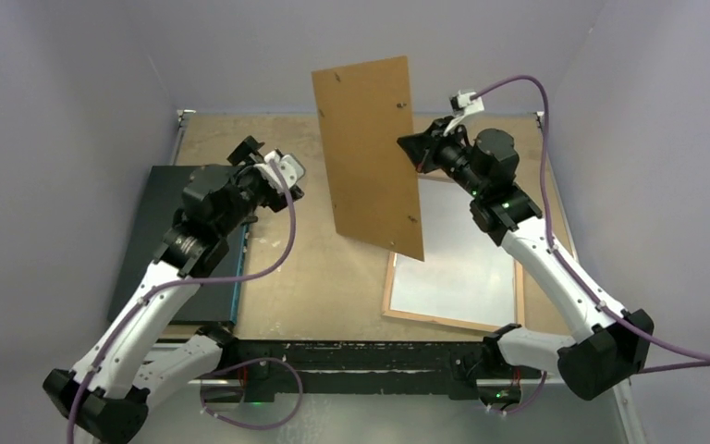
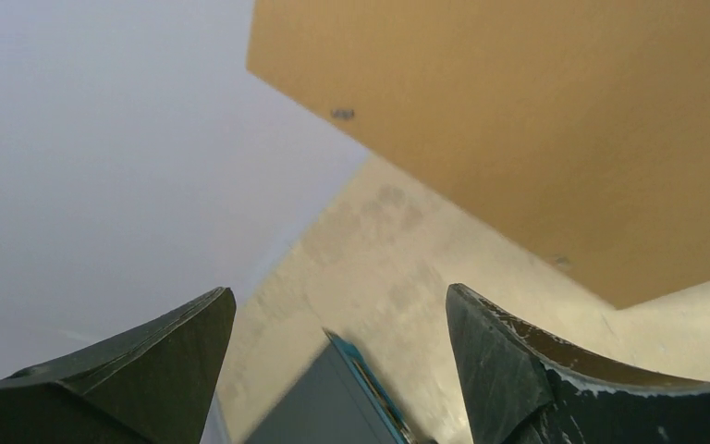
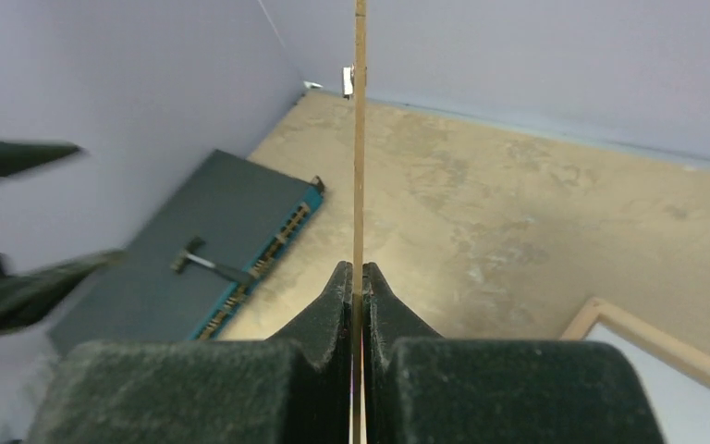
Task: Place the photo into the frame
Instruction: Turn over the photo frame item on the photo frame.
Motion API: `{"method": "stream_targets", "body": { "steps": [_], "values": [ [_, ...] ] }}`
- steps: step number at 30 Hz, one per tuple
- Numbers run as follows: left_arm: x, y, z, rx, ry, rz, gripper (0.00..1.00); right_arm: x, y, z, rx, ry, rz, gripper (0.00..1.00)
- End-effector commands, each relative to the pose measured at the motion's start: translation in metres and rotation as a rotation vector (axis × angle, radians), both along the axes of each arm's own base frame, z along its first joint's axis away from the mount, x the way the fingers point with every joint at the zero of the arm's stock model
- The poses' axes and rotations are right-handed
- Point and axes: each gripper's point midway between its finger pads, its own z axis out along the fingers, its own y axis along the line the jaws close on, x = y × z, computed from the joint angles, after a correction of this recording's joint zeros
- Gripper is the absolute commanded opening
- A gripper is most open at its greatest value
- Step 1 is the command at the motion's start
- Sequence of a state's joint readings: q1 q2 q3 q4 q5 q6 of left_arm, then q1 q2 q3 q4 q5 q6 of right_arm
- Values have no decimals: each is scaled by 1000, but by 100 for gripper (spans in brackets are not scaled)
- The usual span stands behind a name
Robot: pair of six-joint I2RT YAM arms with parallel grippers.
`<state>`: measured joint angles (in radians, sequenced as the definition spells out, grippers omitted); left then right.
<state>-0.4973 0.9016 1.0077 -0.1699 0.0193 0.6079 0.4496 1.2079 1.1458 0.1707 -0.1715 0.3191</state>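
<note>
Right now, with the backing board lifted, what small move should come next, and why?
Probably the right gripper should carry the backing board right, over the frame. Its jaws pinch the board upright to the left of the open frame, not yet covering it, while the left gripper is open and empty.

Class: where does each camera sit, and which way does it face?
Top external: above and behind, looking down; left arm and right arm show.
Left wrist: on the left arm, facing past the open left hand toward the flat brown backing board.
Right wrist: on the right arm, facing along the right hand, shut on that board's edge.
Both wrist views share the board and a dark flat teal-edged panel.
</note>
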Motion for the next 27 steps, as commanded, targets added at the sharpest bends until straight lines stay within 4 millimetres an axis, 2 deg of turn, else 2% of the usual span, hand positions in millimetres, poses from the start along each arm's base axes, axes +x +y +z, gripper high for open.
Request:
{"method": "stream_targets", "body": {
  "steps": [1,4,7,10,15,19,22,27],
  "values": [
    [19,5,-67,-58,333,-6,84,-9,-23,65,240,-16,20,0],
    [37,11,-89,-68,458,40,83,3,-46,61,309,105,-24,0],
    [44,9,-104,-68,515,37,82,14,-68,38,355,283,-25,0],
    [47,1,-115,-69,538,-3,80,12,-90,22,394,374,-17,0],
    [44,-16,-142,-62,604,-97,77,0,-147,4,464,416,-142,0],
    [48,-39,-168,-72,690,-138,77,-7,-177,-3,460,403,-246,0],
    [50,-61,-182,-75,749,-179,77,-14,-189,-11,464,415,-272,0],
    [55,-91,-206,-63,783,-226,77,-18,-206,-23,374,432,-325,0]
  ]
}}
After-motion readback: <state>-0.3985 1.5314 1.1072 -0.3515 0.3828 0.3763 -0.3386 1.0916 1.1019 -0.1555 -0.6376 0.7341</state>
